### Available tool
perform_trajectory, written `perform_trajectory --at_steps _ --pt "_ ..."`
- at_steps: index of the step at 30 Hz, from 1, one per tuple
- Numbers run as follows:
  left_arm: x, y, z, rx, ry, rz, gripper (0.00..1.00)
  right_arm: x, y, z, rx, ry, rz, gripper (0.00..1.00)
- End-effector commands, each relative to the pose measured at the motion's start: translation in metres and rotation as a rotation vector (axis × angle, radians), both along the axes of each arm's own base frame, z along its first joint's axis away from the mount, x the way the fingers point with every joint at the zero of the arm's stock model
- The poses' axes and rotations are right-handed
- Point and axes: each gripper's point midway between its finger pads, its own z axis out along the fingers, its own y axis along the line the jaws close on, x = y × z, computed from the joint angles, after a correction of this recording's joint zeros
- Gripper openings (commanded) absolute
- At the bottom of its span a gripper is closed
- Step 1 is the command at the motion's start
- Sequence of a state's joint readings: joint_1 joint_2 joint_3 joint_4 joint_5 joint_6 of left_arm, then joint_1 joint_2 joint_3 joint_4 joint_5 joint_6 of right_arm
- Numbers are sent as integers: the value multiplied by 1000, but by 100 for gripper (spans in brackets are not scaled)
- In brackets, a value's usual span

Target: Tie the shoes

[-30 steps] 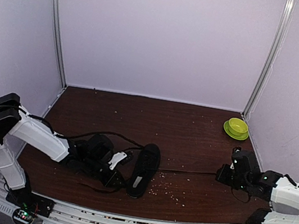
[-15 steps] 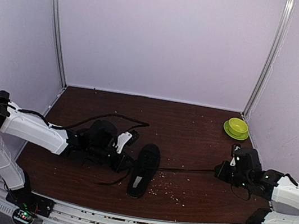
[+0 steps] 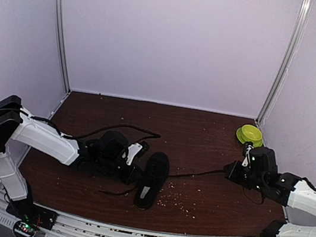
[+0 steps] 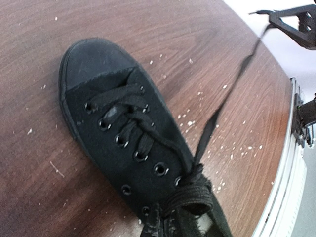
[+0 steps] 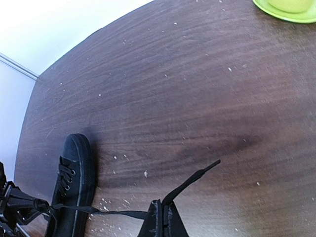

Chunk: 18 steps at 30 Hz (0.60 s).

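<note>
Black low-top sneaker (image 3: 153,178), thin lace (image 4: 217,116) pinched in clenched right gripper (image 5: 162,207); left gripper (image 3: 132,176) clenched too.

- On your table (image 3: 203,135), front-centre: sneaker (image 3: 151,177).
- Just left of it: left gripper (image 3: 131,173); well right: right gripper (image 3: 228,170), lace (image 3: 197,174) between.
- Behind right gripper: bowl (image 3: 250,135).

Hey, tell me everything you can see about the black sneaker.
The all-black low-top sneaker, canvas by its look, sits sole-down on the dark wooden table, toe away from the arm bases, pale insole showing. Thin black laces cross its ringed eyelets; one lace end runs to the right gripper, whose jaws are shut on it.
</note>
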<state>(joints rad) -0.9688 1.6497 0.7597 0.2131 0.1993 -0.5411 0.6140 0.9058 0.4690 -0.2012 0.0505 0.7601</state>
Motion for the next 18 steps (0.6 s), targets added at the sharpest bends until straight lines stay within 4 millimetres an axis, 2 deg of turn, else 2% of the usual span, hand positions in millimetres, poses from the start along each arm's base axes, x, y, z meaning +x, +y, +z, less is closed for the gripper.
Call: perform_trajectory --at_steps 1,4,6,8,9,10,12,14,17,18 --pt "6 -13 20 -103 -48 -4 0 39 29 48 11 -104 56 0" --pt "5 -15 23 -123 -65 -22 0 71 64 68 0 -97 128 0" --pt "5 -13 28 -140 -90 -22 0 92 97 80 22 -94 190 0" --pt "6 -9 33 -159 -123 -10 0 106 137 89 45 -78 270 0" --pt "8 -7 36 -159 -142 0 0 111 161 79 44 -36 324 0" --pt "8 -5 36 -155 -149 3 0 113 185 85 52 -30 374 0" --pt "8 -5 35 -145 -152 -2 0 108 227 96 55 -30 468 0" --pt "6 -7 34 -146 -151 -16 0 94 268 112 62 -54 571 0" --pt "3 -9 35 -149 -148 -31 0 72 308 135 81 -85 707 1" --pt "2 -10 35 -151 -149 -34 0 66 315 136 78 -82 740 6"
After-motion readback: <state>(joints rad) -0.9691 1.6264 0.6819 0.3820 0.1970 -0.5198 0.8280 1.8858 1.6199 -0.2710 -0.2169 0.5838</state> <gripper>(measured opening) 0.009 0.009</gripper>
